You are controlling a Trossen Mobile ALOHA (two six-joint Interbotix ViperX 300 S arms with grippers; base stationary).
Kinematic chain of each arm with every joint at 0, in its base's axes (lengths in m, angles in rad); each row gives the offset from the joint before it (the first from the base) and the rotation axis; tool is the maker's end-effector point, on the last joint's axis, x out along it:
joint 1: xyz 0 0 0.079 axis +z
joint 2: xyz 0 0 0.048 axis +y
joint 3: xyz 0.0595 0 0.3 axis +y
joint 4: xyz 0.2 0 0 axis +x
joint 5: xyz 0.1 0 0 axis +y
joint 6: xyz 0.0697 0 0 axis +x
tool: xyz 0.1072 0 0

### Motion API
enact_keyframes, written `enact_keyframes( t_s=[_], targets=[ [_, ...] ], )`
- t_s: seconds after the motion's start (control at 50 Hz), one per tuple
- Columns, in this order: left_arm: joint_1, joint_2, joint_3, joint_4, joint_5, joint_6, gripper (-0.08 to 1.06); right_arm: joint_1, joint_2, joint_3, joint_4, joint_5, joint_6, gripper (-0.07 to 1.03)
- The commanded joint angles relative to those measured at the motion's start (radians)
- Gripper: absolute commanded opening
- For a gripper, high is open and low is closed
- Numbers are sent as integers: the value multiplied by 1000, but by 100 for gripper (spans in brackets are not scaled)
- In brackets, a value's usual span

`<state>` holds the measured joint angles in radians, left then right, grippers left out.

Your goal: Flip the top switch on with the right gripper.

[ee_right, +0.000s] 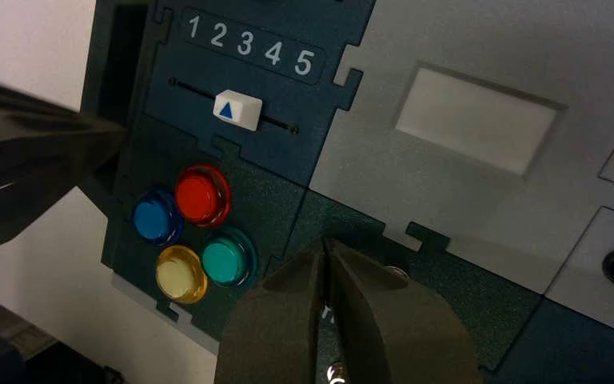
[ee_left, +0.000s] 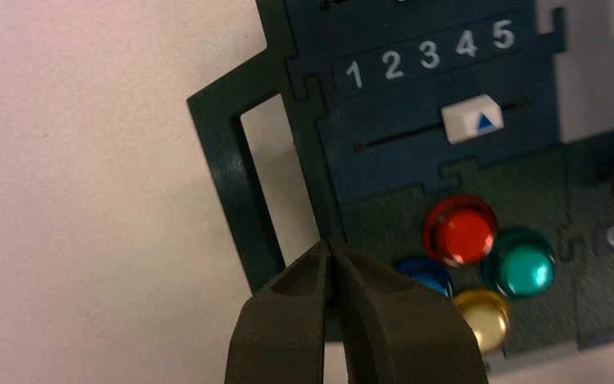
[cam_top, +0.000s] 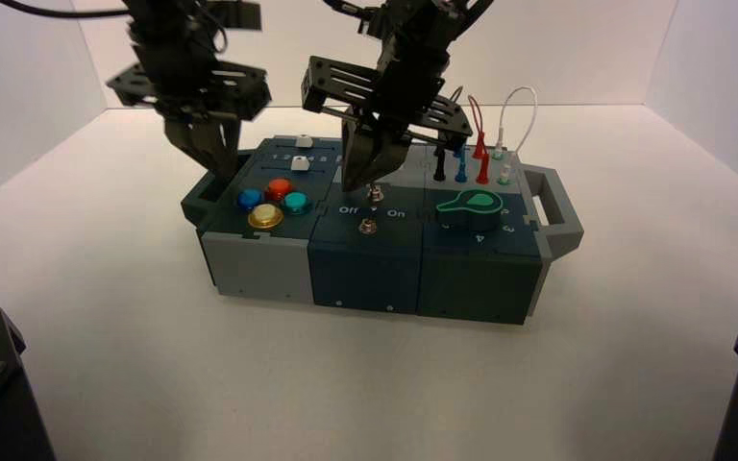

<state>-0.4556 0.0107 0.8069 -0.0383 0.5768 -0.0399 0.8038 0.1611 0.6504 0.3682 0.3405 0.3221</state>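
Note:
The top switch (cam_top: 376, 195) is a small metal toggle on the box's dark middle panel, between the white Off and On lettering. Its like neighbour (cam_top: 369, 227) sits nearer the front. My right gripper (cam_top: 357, 182) is shut and empty, its tip low over the panel just on the Off side of the top switch. In the right wrist view the shut fingers (ee_right: 325, 242) cover most of the top switch; only its silver ring (ee_right: 400, 274) shows beside one finger. My left gripper (cam_top: 213, 158) is shut and empty over the box's left handle (ee_left: 224, 168).
Red (cam_top: 278, 188), blue (cam_top: 249, 200), teal (cam_top: 295, 202) and yellow (cam_top: 265, 216) push buttons sit left of the switches. A white slider (ee_right: 236, 110) lies behind them. The green-topped knob (cam_top: 469, 203) and plugged wires (cam_top: 480, 144) are to the right.

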Motion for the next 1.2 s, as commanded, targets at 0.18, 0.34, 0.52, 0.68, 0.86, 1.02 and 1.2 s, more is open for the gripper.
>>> enact_keyframes(
  t_s=[0.18,0.34,0.52,0.68,0.86,1.02,1.2],
  targets=[
    [-3,58,-66,9,2,5,-3,-20,-12,-15,-8,-11,-2,-2],
    [-3,100,-75,11,11,12,-3,-41,-31,11,-9,-9,-2,-2],
    [-3,104,-75,11,11,17,-3,-51,-48,48,-11,-11,-2,-2],
    [-3,101,-78,11,12,17,-3,-51,-46,52,-11,-12,-2,-2],
    [-3,98,-72,12,15,17,-3,-51,-49,63,-15,-14,-6,-2],
    [-3,100,-69,14,15,17,-3,-58,-52,87,-31,-21,-6,-2],
    [-3,97,-67,15,15,17,-3,-80,-67,100,-52,-21,-8,-2]
  ],
)
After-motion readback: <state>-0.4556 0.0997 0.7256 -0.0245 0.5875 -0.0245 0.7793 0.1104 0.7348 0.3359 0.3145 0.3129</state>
